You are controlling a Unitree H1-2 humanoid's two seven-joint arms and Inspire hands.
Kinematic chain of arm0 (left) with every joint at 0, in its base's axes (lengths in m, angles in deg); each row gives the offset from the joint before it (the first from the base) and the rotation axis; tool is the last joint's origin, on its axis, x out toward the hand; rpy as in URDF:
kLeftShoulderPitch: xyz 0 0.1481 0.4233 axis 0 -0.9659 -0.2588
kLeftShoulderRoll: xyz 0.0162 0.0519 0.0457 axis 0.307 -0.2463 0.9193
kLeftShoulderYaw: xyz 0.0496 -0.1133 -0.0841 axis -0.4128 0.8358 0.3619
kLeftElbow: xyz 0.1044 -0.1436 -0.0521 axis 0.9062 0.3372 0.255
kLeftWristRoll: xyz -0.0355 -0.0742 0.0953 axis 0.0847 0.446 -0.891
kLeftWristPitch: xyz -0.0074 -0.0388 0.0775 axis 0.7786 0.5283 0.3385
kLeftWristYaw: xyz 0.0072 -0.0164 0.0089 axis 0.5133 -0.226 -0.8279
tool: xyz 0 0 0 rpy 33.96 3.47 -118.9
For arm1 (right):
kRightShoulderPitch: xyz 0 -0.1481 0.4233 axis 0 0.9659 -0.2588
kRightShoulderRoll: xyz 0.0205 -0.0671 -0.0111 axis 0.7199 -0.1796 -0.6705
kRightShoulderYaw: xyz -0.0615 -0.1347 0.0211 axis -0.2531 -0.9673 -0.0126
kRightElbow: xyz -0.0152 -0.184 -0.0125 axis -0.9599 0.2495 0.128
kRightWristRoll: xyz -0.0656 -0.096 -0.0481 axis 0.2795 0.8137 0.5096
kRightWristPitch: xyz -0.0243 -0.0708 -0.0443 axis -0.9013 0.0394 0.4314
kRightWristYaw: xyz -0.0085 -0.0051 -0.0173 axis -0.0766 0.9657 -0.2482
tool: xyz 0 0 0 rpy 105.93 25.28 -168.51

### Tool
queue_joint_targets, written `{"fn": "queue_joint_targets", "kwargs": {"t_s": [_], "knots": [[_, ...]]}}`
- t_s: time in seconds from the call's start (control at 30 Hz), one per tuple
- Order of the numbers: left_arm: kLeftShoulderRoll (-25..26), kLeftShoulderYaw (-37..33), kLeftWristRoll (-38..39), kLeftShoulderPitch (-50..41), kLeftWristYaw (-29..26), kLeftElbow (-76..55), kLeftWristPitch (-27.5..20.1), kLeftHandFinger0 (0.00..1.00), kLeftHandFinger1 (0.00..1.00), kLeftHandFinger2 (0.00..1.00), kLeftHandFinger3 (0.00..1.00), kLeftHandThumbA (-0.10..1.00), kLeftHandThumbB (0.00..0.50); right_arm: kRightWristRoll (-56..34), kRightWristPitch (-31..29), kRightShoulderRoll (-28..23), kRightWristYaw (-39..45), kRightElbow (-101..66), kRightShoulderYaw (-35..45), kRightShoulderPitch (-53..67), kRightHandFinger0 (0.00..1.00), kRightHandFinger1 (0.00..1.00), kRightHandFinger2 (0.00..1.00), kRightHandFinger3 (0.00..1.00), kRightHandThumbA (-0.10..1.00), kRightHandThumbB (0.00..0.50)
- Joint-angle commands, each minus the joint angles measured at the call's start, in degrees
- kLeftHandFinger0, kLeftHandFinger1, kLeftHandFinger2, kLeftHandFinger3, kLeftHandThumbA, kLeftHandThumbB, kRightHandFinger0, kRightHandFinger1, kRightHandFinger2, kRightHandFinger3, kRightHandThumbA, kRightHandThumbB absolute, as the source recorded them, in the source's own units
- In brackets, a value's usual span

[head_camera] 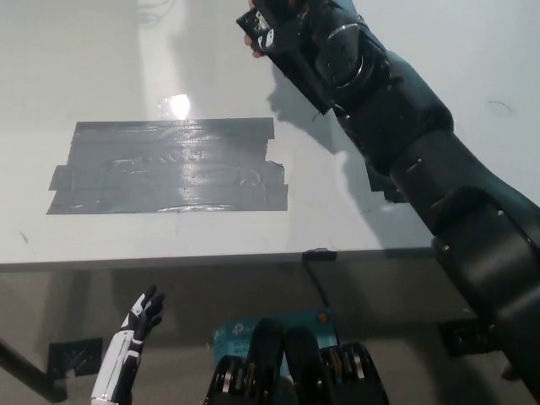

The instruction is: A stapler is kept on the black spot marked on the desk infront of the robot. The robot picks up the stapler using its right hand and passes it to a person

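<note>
We are opening our right hand by the stapler (291,55); it looks rigid, weighty, best grasped mid-body.

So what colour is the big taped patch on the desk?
Dark grey, glossy with glare, in the head view: the taped patch on the white desk.

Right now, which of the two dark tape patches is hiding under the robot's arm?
The small black patch on the right, mostly covered by the black right arm. The big grey patch lies fully uncovered.
</note>
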Motion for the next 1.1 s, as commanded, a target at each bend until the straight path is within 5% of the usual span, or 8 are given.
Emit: {"fn": "queue_joint_targets", "kwargs": {"t_s": [0.0, 0.1, 0.57, 0.77, 0.87, 0.93, 0.97, 1.07], "knots": [[1.0, -0.5, -0.4, 0.9, 0.6, -1.2, -1.0, 1.0, 1.0, 1.0, 1.0, 1.0, 0.5, 3.1, -3.6, -2.4, 2.3, -0.9, -0.7, -4.8, 1.0, 1.0, 1.0, 1.0, 0.92, 0.356], [1.1, -0.6, -0.7, 0.9, 0.4, -1.1, -1.2, 1.0, 1.0, 1.0, 1.0, 1.0, 0.5, 3.2, -3.9, -2.9, 3.5, -1.3, -0.5, -4.2, 1.0, 1.0, 1.0, 1.0, 0.96, 0.393], [0.9, -0.8, -0.5, 0.9, 0.3, -1.3, -0.7, 1.0, 1.0, 1.0, 1.0, 1.0, 0.499, 3.9, 0.4, -7.8, 10.2, -13.7, 1.0, -0.8, 1.0, 1.0, 1.0, 1.0, 1.0, 0.378], [0.5, -0.6, 0.5, 1.1, 0.6, -2.0, 1.0, 1.0, 1.0, 1.0, 1.0, 1.0, 0.5, 1.1, 5.1, -12.2, 12.8, -37.0, 6.8, 5.8, 1.0, 1.0, 1.0, 1.0, 0.99, 0.343], [0.7, -0.6, 1.3, 1.5, 1.0, -1.1, -0.6, 1.0, 1.0, 1.0, 1.0, 1.0, 0.5, 0.3, 10.9, -15.9, 16.4, -56.8, 9.2, 12.3, 1.0, 1.0, 1.0, 1.0, 1.0, 0.355], [0.6, -0.5, 0.9, 1.8, 0.6, -0.9, -0.6, 1.0, 1.0, 1.0, 1.0, 1.0, 0.5, -0.8, 12.7, -18.3, 18.5, -67.4, 10.3, 16.3, 1.0, 1.0, 1.0, 1.0, 1.0, 0.407], [0.6, -0.5, 0.7, 1.8, 0.4, -1.0, -0.5, 1.0, 1.0, 1.0, 1.0, 1.0, 0.5, -2.1, 13.4, -19.3, 19.4, -72.6, 11.1, 18.5, 1.0, 1.0, 1.0, 1.0, 1.0, 0.362], [0.6, -0.2, 0.5, 2.3, 0.1, -1.3, -0.1, 1.0, 1.0, 1.0, 1.0, 1.0, 0.5, -6.8, 16.1, -21.9, 21.8, -85.8, 13.6, 24.6, 1.0, 1.0, 1.0, 1.0, 1.0, 0.36]]}}
